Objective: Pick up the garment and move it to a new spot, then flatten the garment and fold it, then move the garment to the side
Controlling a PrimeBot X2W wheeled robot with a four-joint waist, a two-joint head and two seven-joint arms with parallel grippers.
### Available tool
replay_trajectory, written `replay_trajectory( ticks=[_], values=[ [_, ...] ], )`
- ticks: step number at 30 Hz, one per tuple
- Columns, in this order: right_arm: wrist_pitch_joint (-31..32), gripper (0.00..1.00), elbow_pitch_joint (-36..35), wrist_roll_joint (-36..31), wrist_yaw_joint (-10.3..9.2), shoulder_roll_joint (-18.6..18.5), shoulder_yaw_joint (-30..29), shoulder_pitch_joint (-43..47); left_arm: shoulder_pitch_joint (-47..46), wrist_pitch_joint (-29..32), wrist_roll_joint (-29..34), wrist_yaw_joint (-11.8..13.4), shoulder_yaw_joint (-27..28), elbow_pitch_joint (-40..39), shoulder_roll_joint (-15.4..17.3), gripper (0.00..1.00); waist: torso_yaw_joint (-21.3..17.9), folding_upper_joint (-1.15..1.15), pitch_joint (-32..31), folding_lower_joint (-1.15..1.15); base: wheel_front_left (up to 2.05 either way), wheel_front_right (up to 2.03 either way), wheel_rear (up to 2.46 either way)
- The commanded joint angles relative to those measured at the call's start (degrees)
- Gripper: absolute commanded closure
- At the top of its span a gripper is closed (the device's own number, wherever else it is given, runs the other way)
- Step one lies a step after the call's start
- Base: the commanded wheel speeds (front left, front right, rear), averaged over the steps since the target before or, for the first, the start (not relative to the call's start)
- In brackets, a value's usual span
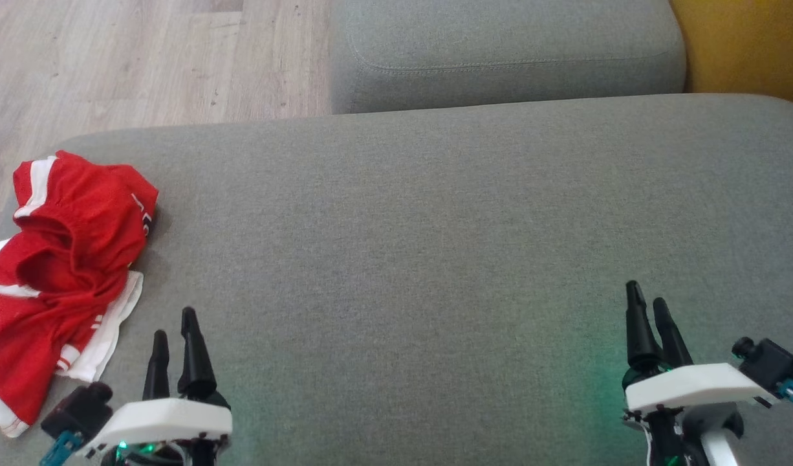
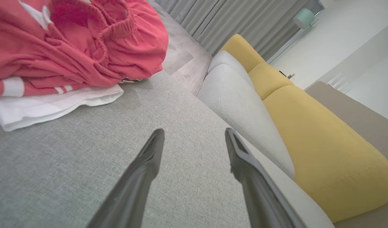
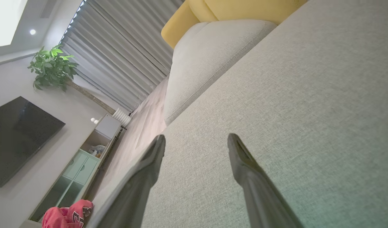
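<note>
A crumpled red-and-white fabric garment [image 1: 66, 259] lies at the far left edge of the large grey woven-fabric cushion [image 1: 403, 226], and part of it seems to hang over that edge above the pale wood-plank floor [image 1: 112, 58]. A sideways tug could drag it off the cushion. It is bunched in several layers, with white cloth beneath the red, so a shallow pinch might lift only one fold and leave the rest trailing or twisted.

The left gripper [image 1: 173, 322] hovers over the cushion's near left part, just beside the garment, with its jaws apart and empty. Coming down too low could snag them on the cushion's weave.

The right gripper [image 1: 645, 292] is over the near right part, well apart from the garment, jaws likewise spread and holding nothing. Its long reach across the cushion could crowd the left arm.
</note>
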Motion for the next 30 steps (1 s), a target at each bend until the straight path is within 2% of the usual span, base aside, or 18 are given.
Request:
replay_trajectory(
  ticks=[1, 16, 30],
  values=[
    [-1.0, 0.00, -2.3, -2.5, -0.02, -0.5, 1.4, -3.5, -2.7, -0.9, 2.5, 0.3, 0.2, -2.5, 0.5, 0.00, 0.0, 0.00, 0.0, 0.00, 0.00, 0.00, 0.00],
    [-3.5, 0.00, -2.9, -14.2, -0.03, -0.5, 4.3, -3.8, -2.2, -3.4, 13.4, 2.3, -1.2, -3.4, 0.5, 0.00, 0.1, 0.00, -1.1, 0.00, 0.00, 0.00, 0.00],
    [-5.9, 0.00, -1.9, -24.8, -0.03, -0.6, 6.0, -3.8, -1.9, -5.8, 24.0, 3.1, -2.4, -4.7, 0.6, 0.00, 1.0, 0.00, -2.0, 0.00, 0.00, 0.00, 0.00]
  ],
)
